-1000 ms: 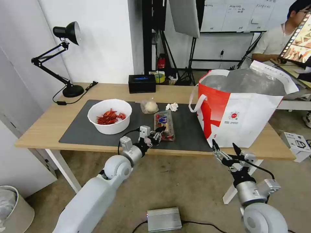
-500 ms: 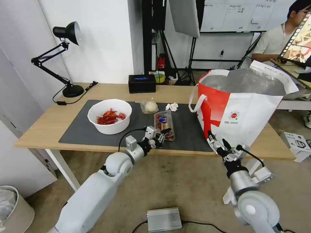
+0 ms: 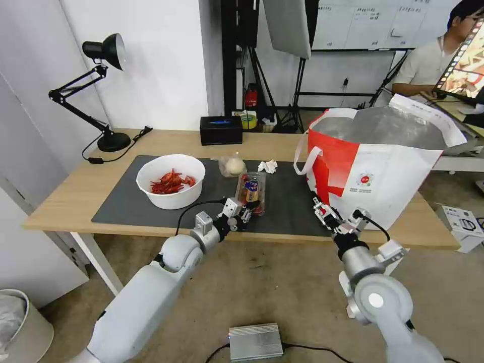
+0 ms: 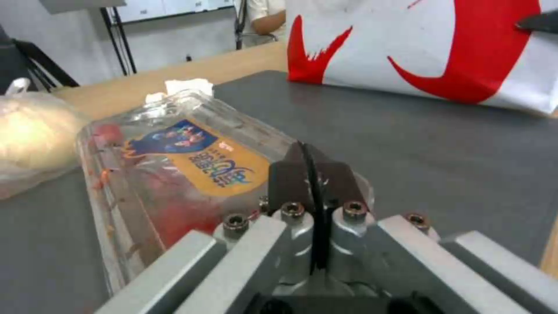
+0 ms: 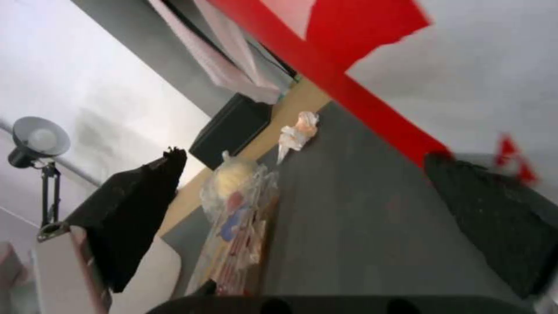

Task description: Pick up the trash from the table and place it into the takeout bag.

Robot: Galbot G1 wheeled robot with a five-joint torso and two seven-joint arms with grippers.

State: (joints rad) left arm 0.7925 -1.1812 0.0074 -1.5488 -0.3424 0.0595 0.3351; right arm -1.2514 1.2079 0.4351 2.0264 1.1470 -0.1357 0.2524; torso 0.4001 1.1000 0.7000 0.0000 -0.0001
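Head view: left arm stretched low over the table [image 3: 75, 194] edge, left gripper [image 3: 245, 214] at the near end of the clamshell tray [image 3: 250, 187] on the mat [image 3: 126, 201]. Right gripper [image 3: 320, 210] angled up beside the takeout bag [image 3: 383, 171].
Left wrist view: jaws pinched shut on the tray's rim.
Right wrist view: fingers [image 5: 139, 209] spread wide, holding nothing.

White wall [image 3: 161, 60] standing behind the desk; black desk lamp [image 3: 103, 50] leaning on its jointed arm at the far left corner, cord trailing. Brownish concrete forming the floor, a silver metal box [image 3: 255, 341] lying on it. Black tripod stands [image 3: 297, 96] rising in the back, a whiteboard [image 3: 368, 22] hanging beyond. Pale bin [image 3: 20, 322] sitting at lower left. White carton [image 3: 461, 227] resting at right.
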